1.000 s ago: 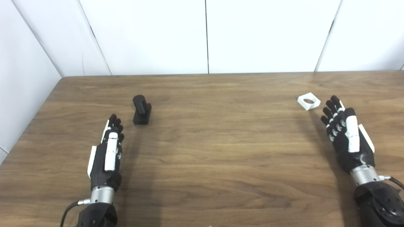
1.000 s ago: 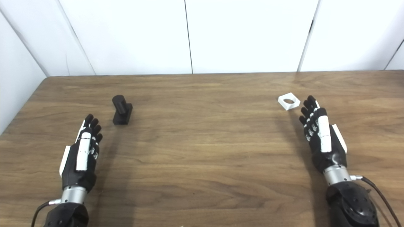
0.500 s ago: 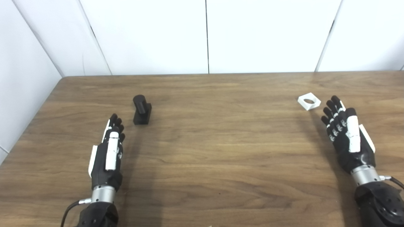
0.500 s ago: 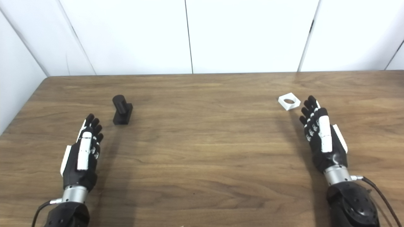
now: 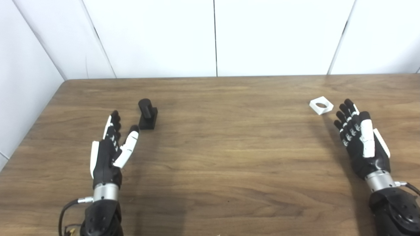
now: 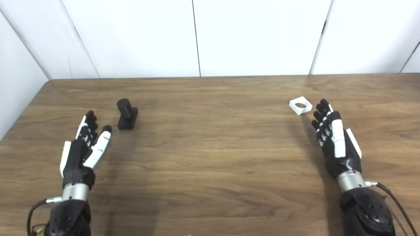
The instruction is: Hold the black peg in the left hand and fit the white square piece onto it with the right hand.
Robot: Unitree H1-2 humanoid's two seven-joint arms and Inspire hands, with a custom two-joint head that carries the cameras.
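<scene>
On the bench [image 5: 229, 147], the peg [image 5: 147, 114] stands upright on its base toward ten o'clock, untouched. The left robot hand [image 5: 111, 147] hovers just beside it at its seven o'clock, empty, fingers spread and thumb splayed toward the peg. The white square [image 5: 321, 105] lies flat toward two o'clock. The right robot hand [image 5: 359, 137] hovers near it at its five o'clock, empty, fingers extended and apart.

Bare wooden table [image 5: 229, 157] between small black peg on square base [image 5: 147, 114], far left, and flat white square piece with round hole [image 5: 321, 105], far right; unobstructed passage.
</scene>
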